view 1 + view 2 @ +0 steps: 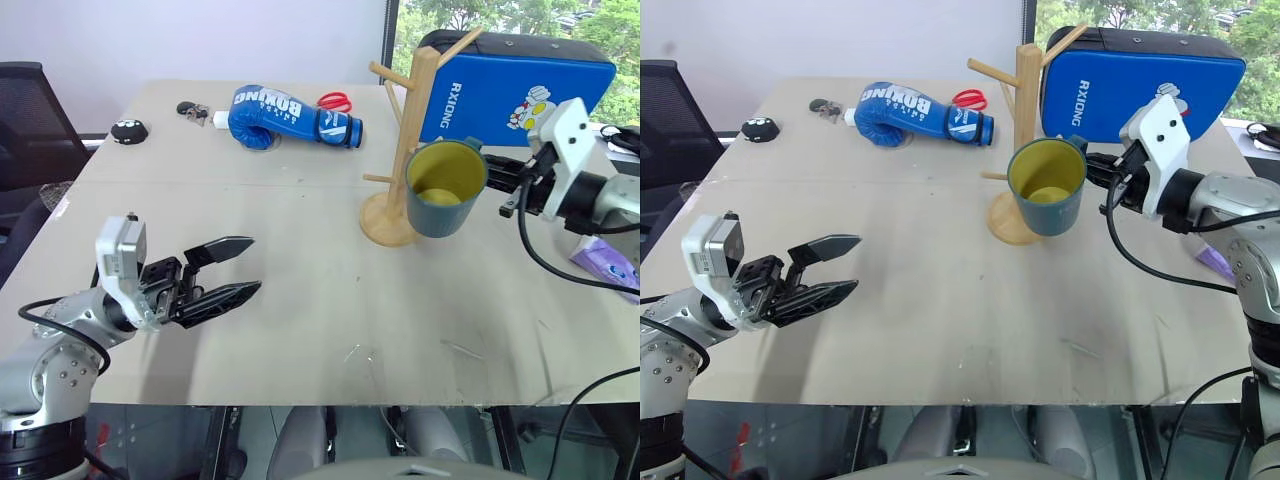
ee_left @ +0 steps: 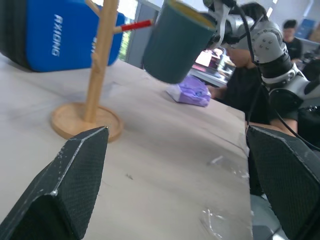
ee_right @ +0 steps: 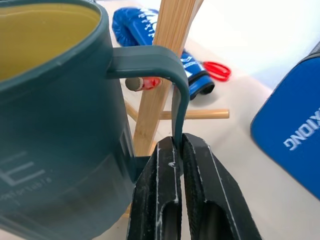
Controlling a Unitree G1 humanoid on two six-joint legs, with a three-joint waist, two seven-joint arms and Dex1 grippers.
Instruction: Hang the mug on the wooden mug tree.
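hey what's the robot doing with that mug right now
The right gripper is shut on the handle of the mug, holding it in the air beside the wooden mug tree. The red-tipped peg shows through the handle loop, but the mug is not hung yet. The left gripper hangs open over the table, holding nothing.

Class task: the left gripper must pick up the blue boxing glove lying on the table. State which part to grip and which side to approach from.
Grip the boxing glove at its narrower cuff end, coming from above. It lies flat on its side on the table, so open jaws can probably straddle the cuff; the padded fist end looks too bulky.
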